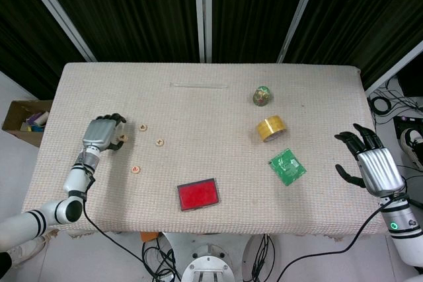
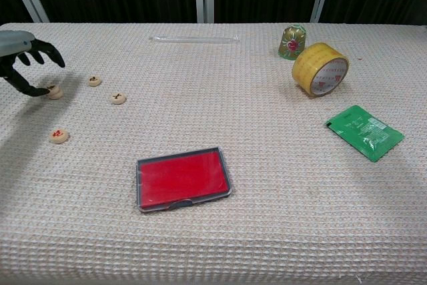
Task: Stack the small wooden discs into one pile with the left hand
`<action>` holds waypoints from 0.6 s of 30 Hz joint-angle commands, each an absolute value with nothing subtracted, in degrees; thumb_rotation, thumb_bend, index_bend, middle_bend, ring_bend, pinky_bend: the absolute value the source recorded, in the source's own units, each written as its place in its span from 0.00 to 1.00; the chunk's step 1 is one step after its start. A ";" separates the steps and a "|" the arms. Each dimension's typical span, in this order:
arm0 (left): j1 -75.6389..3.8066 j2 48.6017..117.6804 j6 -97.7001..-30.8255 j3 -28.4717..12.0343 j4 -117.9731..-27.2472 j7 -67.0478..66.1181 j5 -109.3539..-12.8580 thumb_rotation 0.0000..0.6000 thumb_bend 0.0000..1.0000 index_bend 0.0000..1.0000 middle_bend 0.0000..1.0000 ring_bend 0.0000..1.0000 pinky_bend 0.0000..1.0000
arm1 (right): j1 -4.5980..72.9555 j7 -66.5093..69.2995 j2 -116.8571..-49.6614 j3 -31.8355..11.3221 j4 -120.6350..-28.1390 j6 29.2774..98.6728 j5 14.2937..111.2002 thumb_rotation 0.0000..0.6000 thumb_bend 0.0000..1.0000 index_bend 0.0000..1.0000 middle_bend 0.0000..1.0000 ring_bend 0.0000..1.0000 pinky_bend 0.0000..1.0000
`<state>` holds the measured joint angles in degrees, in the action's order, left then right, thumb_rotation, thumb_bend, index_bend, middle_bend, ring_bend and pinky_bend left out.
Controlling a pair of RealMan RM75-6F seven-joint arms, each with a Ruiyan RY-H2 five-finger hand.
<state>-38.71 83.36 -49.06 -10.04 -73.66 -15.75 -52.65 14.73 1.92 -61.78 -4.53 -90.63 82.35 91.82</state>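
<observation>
L hand (image 1: 102, 134) touches disc (image 2: 55, 91) nr table (image 1: 198, 90) left edge.

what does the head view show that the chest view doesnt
Only the head view shows the right robot hand, open off the table's right edge, a cardboard box on the floor, and the cables below. Both views show the red markings on the nearest wooden disc. Both share the left robot hand at a disc, the red case, yellow tape roll and green packet.
</observation>
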 commanded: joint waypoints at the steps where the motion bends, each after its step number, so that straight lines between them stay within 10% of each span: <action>1: -39.63 82.34 -49.38 -12.12 -76.16 -14.76 -52.70 1.00 0.29 0.28 0.16 0.18 0.22 | 14.77 1.80 -61.75 -4.59 -90.74 82.38 91.93 1.00 0.23 0.24 0.26 0.06 0.18; 18: -51.96 91.47 -43.75 -12.60 -66.26 -30.93 -34.32 1.00 0.31 0.40 0.16 0.18 0.22 | 14.41 3.23 -61.83 -4.57 -89.25 82.44 91.48 1.00 0.23 0.25 0.26 0.06 0.18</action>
